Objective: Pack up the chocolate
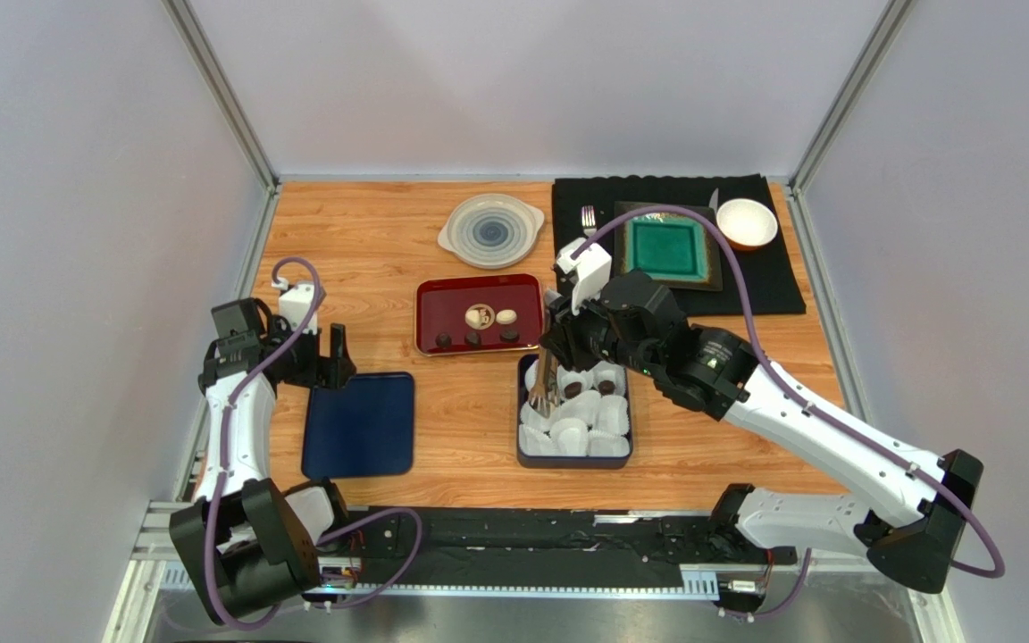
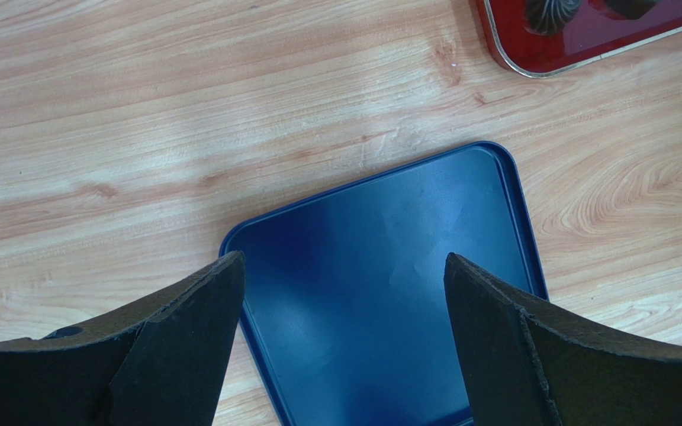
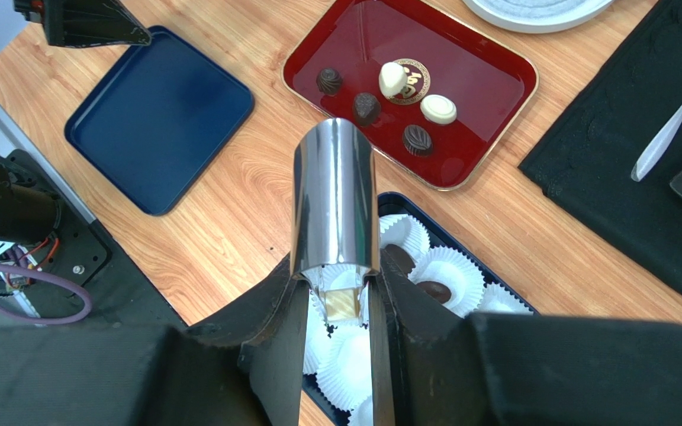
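Note:
Several small chocolates (image 3: 366, 108), dark and cream-white, lie on the red tray (image 3: 487, 84), which also shows in the top view (image 1: 446, 302). My right gripper (image 3: 336, 282) is shut on silver tongs (image 3: 334, 200). The tongs grip a tan square chocolate (image 3: 343, 303) just above the white paper cups (image 3: 353, 364) in the dark blue box (image 1: 523, 456). Two dark chocolates (image 3: 434, 290) sit in cups at the box's far end. My left gripper (image 2: 345, 266) is open and empty above the flat blue lid (image 2: 389, 284).
The blue lid (image 1: 360, 425) lies left of the box. A grey round dish (image 1: 491, 228) sits behind the red tray. A black mat (image 1: 775, 275) at the back right holds a green dish (image 1: 668, 249), a white bowl (image 1: 747, 223) and a fork (image 1: 588, 219).

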Available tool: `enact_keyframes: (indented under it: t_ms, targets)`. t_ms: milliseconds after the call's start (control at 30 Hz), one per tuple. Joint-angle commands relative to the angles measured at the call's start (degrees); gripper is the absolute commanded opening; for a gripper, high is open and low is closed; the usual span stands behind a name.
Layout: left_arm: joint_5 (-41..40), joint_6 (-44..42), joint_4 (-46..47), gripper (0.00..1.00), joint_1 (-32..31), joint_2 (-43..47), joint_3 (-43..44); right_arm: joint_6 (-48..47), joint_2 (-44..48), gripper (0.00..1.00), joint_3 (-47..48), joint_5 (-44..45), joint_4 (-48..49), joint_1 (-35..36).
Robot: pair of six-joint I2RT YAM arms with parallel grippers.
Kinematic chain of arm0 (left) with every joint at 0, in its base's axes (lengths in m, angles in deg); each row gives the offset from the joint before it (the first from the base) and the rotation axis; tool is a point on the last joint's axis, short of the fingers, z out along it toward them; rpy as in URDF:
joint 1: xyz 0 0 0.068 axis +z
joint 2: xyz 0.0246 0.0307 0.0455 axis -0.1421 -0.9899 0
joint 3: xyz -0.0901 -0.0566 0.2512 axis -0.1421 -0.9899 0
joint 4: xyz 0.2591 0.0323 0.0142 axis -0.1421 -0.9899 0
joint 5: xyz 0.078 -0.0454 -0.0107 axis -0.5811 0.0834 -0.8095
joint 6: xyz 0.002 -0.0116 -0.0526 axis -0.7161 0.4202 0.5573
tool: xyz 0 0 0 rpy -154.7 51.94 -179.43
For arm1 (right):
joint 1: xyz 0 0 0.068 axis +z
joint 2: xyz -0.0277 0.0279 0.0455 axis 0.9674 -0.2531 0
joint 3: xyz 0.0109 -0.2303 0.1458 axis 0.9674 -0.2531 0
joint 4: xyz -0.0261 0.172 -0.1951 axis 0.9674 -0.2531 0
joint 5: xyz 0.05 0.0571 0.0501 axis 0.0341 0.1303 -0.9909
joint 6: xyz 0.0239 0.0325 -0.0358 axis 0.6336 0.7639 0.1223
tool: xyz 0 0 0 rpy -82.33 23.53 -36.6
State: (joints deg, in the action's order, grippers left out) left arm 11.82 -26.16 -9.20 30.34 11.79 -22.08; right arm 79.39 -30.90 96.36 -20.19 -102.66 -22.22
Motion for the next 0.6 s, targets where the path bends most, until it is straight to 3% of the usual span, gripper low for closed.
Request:
enact_keyframes:
  t_ms: [0,567]
  targets:
    - [1.2,-0.8,0.2,0.91,0.5,1.5,1.3,0.3,-0.4,0.22,-0.4,1.8,4.5,0.3]
    - [0.7,-1.0,0.4,0.91,0.6,1.8,1.3,0.6,-1.4,0.34,-0.1,2.2,6.0,0.3]
